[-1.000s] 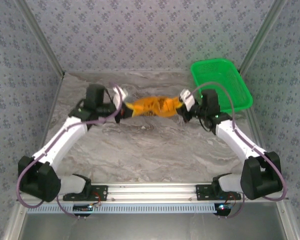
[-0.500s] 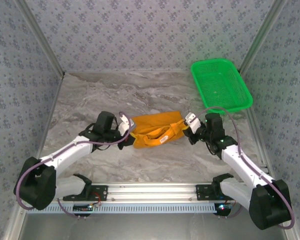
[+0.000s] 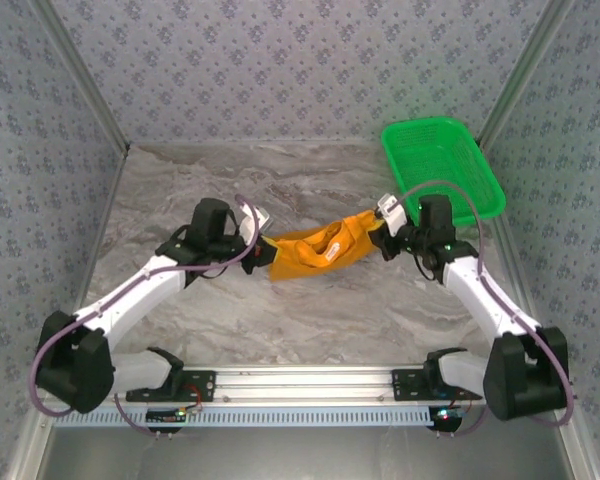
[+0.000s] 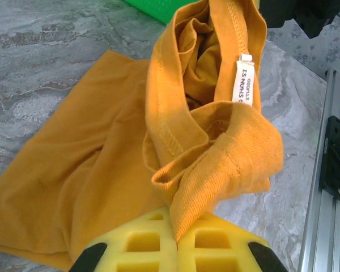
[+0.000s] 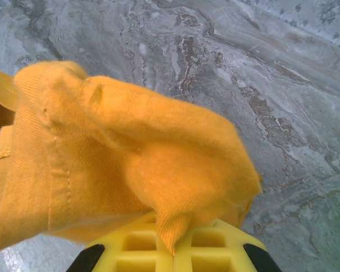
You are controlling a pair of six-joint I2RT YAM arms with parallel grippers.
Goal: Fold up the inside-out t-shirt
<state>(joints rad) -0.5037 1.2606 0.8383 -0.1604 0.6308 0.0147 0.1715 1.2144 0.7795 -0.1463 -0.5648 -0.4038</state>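
The orange t-shirt [image 3: 315, 252] hangs bunched between my two grippers over the middle of the marble table. My left gripper [image 3: 262, 250] is shut on its left end; in the left wrist view a ribbed fold of the t-shirt [image 4: 215, 164] is pinched between the yellow pads [image 4: 141, 243], and the white neck tag [image 4: 242, 82] shows by the open collar. My right gripper [image 3: 380, 228] is shut on the right end, held at about the same height. The right wrist view has the t-shirt [image 5: 130, 153] clamped between that gripper's yellow pads [image 5: 209, 243]. The lower cloth rests on the table.
A green mesh basket [image 3: 442, 168] stands at the back right, just behind the right arm. Patterned walls close the table on three sides. A metal rail [image 3: 300, 382] with the arm bases runs along the near edge.
Over the last second both grippers came toward the near side with the t-shirt, which sagged and spread. Since half a second ago the right gripper has gone up and back, tilting the shirt.
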